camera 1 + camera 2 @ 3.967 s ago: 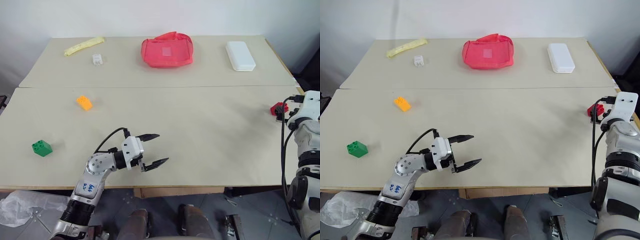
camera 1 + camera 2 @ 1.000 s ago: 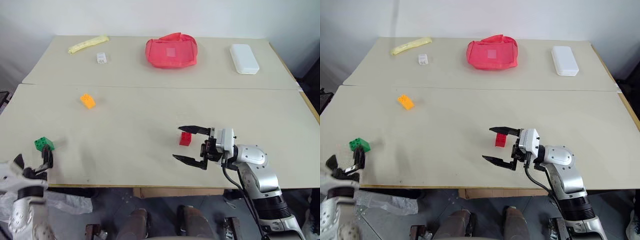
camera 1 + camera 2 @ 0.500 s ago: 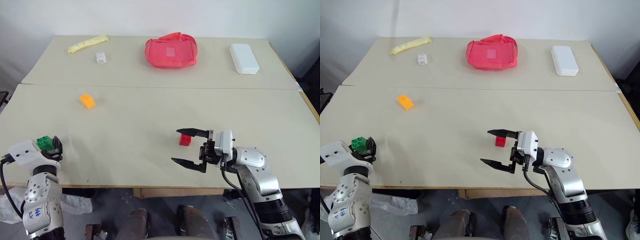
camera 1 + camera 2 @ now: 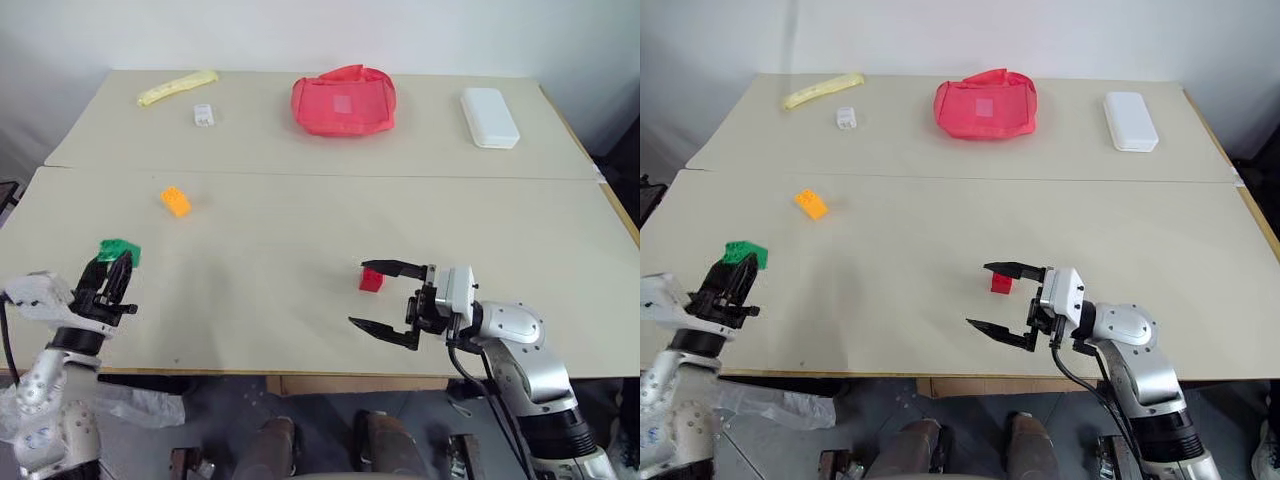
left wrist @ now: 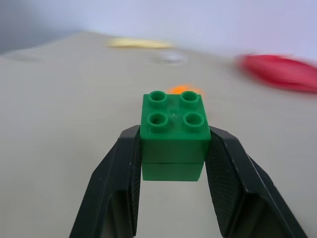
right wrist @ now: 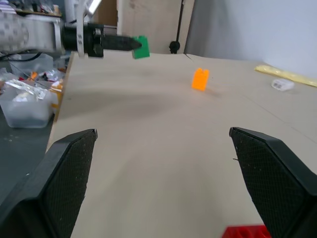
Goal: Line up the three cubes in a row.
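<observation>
Since a second ago the left end effector (image 4: pixel 112 270) has clamped on the green cube (image 5: pixel 173 136) and lifted it clear of the bench (image 4: pixel 300 230); a second ago that cube sat on the bench near the left front edge with the fingers apart around it. The right end effector (image 4: pixel 385 300) has barely shifted and its fingers are spread wide, holding nothing.

The green cube is glossy moulded plastic, square in plan, with four round hollow studs on top and a seam around its middle. Its two sides are pinched between black fingers (image 5: pixel 119 188) with cross-hatched inner pads.

The red cube (image 4: pixel 371 279) is the same studded plastic and rests on the bench just beyond the right end effector's far finger, near the middle front. The orange cube (image 4: pixel 175 201) lies on the bench well to the left, farther back than the green one.

The bench is matte, pale beige, made of two flat boards meeting along a seam. On the rear board lie a soft red bag (image 4: pixel 343 101) with a lighter square patch on top, a smooth white rounded-rectangle case (image 4: pixel 489 117), a small white block (image 4: pixel 203 116) and a long pale-yellow strip (image 4: pixel 176 87). What the bag holds cannot be told. No writing can be read.
</observation>
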`<state>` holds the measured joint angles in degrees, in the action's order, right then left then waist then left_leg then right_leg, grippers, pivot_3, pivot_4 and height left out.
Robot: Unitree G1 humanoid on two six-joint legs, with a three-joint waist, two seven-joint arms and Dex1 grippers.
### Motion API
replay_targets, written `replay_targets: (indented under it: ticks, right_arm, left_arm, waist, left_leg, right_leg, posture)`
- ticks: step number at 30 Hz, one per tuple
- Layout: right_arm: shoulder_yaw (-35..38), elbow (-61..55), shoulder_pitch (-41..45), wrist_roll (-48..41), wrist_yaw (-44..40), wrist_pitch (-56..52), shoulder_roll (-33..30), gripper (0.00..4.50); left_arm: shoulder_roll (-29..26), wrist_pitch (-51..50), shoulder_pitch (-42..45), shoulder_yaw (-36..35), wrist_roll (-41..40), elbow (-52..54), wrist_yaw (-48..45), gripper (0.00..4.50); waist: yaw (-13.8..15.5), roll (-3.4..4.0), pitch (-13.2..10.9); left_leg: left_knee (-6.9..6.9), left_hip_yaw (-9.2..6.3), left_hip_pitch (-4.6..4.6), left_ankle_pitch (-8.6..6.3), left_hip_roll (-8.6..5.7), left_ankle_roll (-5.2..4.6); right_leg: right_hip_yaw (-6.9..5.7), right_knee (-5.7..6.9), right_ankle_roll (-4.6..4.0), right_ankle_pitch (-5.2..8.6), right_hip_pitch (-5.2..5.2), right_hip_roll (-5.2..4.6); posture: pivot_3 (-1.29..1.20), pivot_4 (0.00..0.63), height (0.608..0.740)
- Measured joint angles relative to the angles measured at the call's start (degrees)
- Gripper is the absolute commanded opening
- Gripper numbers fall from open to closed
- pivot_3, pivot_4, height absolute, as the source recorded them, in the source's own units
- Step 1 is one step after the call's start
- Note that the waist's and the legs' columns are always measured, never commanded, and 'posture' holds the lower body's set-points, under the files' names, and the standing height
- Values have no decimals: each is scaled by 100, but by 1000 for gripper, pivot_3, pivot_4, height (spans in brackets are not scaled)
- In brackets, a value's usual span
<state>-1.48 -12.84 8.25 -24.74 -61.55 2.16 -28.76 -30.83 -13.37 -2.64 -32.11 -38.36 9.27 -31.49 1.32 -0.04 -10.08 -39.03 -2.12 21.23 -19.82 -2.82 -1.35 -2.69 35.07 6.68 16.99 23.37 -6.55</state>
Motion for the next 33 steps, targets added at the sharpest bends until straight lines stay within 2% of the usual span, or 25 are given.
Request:
replay_targets:
  ticks: [2,4,6,8,12,17,21,28,29,33]
  right_arm:
    - [282,-8,-105,-9,99,-4,-197,4500]
    - [453,-43,-130,-77,233,-78,-216,4500]
    - [583,-164,-179,-246,411,-283,-218,4500]
    - [651,-320,-260,-331,464,-380,-256,4500]
    - [648,-373,-442,-235,476,-347,-358,4500]
    - [768,-881,-964,-218,784,-380,-359,4500]
    - [865,-1253,-1409,-199,1006,-438,-372,4500]
    - [866,-1385,-1445,-165,1171,-474,-373,4500]
    - [865,-1384,-1444,-162,1172,-474,-373,4500]
    - [811,-1343,-1363,-110,1129,-467,-373,4500]
  left_arm:
    - [-1082,-95,408,643,94,-137,-1355,1463]
    - [-1552,70,984,1323,383,-355,-2330,1463]
    - [-1828,598,1786,2301,962,-972,-3473,1463]
    - [-1584,1368,2633,3088,1570,-1980,-4274,1463]
    - [-699,2204,3920,3724,2170,-3772,-4765,1463]
    - [110,3194,4775,3956,2627,-5552,-4875,1463]
    - [421,3590,5075,3935,2723,-6255,-5005,1463]
    - [648,3852,5230,3851,2774,-6671,-5160,1463]
    - [652,3846,5241,3845,2778,-6681,-5188,2182]
    - [646,3831,5246,3632,2774,-6726,-4966,3365]
  waist:
    - [17,9,-3]
    - [13,29,-1]
    - [-4,41,-2]
    - [-20,47,-2]
    - [-15,33,-10]
    - [5,17,-20]
    - [14,10,-20]
    - [15,9,-20]
    - [16,9,-20]
    - [10,6,-22]
  left_leg:
    - [-1,-8,-3,1,-6,-1]
    - [1,-10,-7,3,-15,-6]
    - [6,-9,-7,4,-15,-6]
    - [13,-1,-2,5,-12,-4]
    - [4,31,8,6,-14,-12]
    - [-6,46,8,5,-23,-31]
    - [-10,47,7,8,-35,-42]
    - [-11,46,6,10,-38,-46]
    - [-11,46,6,11,-39,-47]
    - [-11,46,6,11,-37,-46]
  right_leg:
    - [-8,-5,-4,0,-9,-3]
    - [-8,-4,-3,-1,-16,-7]
    - [-8,-4,-2,-1,-13,-2]
    - [-12,3,-2,-1,3,9]
    - [-44,44,2,-2,19,42]
    - [-31,49,16,-8,21,33]
    - [-26,49,25,-13,17,22]
    - [-23,49,29,-15,15,19]
    - [-23,49,29,-15,15,18]
    - [-22,49,30,-15,16,19]
  posture:
    - [0,150,740]
    - [0,150,740]
    - [0,150,740]
    - [0,150,740]
    - [0,150,740]
    - [0,150,740]
    - [0,150,740]
    - [0,150,740]
    - [0,150,740]
    - [0,150,740]
